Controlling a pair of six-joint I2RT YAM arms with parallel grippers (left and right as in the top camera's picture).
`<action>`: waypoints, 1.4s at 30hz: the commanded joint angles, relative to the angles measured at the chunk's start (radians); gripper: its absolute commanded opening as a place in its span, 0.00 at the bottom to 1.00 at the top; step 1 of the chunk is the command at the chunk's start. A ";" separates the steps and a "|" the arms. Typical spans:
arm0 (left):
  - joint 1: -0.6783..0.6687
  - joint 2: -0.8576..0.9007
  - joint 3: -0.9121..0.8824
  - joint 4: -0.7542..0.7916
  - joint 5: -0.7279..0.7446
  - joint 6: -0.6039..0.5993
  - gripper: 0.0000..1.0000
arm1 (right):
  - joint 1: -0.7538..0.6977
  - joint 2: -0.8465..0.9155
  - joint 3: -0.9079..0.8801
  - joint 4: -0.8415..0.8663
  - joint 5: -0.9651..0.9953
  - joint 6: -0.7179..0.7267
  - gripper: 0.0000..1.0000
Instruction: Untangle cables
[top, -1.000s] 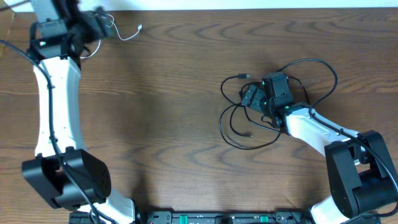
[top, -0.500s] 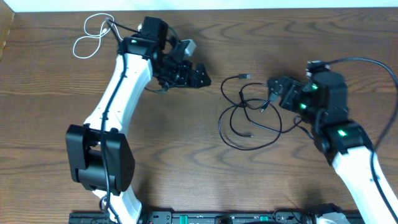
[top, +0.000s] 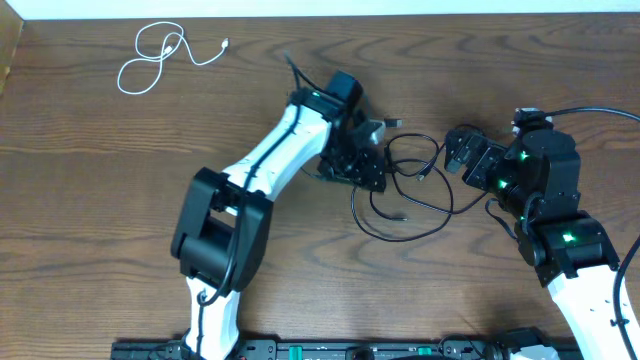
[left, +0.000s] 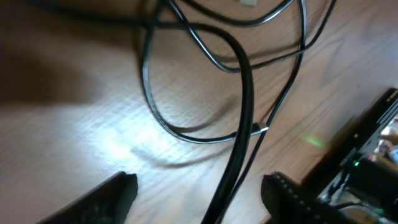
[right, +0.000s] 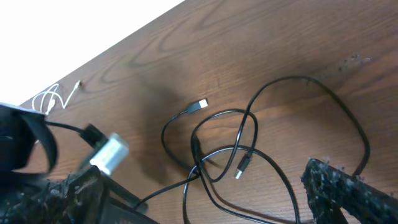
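Spread wide at the left gripper (left: 198, 202), clamping nothing, with one strand of the black tangle (top: 403, 187) running up between the fingers. Moving at that tangle's left edge, low over the table (top: 90, 200). Wider still at the right gripper (right: 205, 196), empty, just beside the tangle's right edge. White cable (top: 160, 55) well apart, far up-left of the tangle, lying separate. Likely step: taking hold of one black strand. Next: close on that strand alone, then draw it clear of the other loops, right side raised and open.
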 joint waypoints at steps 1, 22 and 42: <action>-0.018 0.005 0.003 -0.001 -0.009 0.005 0.44 | -0.009 -0.004 0.004 -0.008 0.024 0.003 0.99; 0.174 -0.537 0.037 0.120 -0.011 -0.166 0.07 | -0.008 0.000 0.004 -0.085 0.027 0.003 0.99; 0.176 -0.890 0.037 0.482 -0.736 -0.330 0.07 | -0.008 0.000 0.004 -0.085 0.027 0.003 0.99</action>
